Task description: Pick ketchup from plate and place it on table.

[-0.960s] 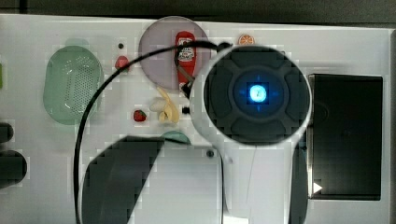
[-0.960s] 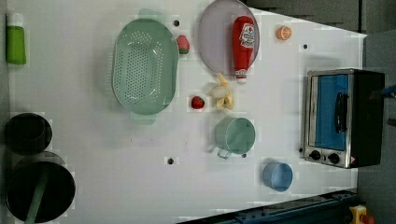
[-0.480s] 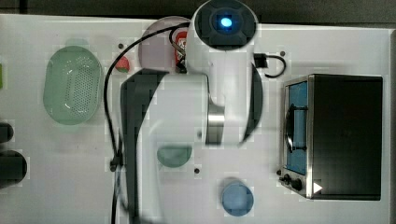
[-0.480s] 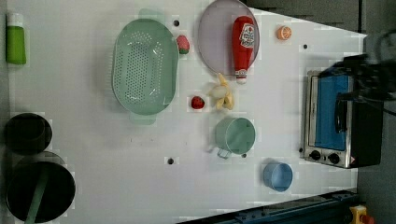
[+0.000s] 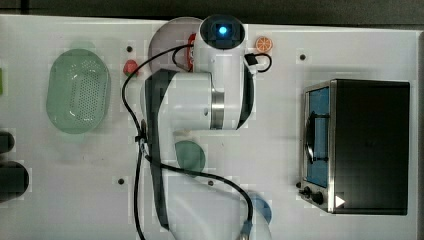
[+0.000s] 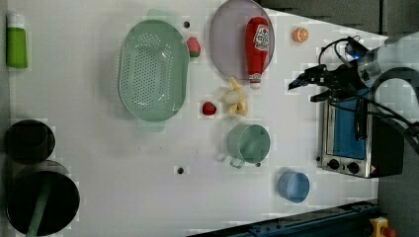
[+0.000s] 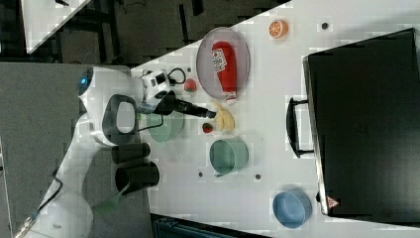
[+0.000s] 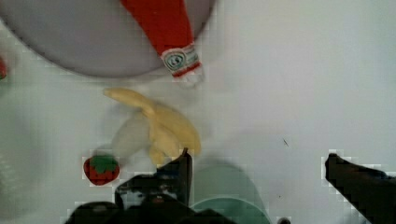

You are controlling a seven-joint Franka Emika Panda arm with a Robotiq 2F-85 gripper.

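Right now I see the ketchup (image 6: 258, 47) lying flat on the plate (image 6: 227, 42), its cap end poking past the plate's rim toward the peeled banana (image 6: 236, 100) on the counter (image 6: 99, 158). My arm's fingers (image 8: 180, 170) are spread wide with nothing between them; in the wrist view they frame the counter near the banana and the green cup (image 8: 229, 205), apart from the bottle. In the right view the gripper (image 7: 200, 112) points almost straight down, high above the counter, short of the plate. A strawberry (image 6: 209, 108) sits just beside the banana. In the left view, the green basket (image 6: 153, 69) lies to the plate's left, and a blue bowl (image 6: 293, 186) and the toaster oven (image 6: 353, 143) sit lower right.
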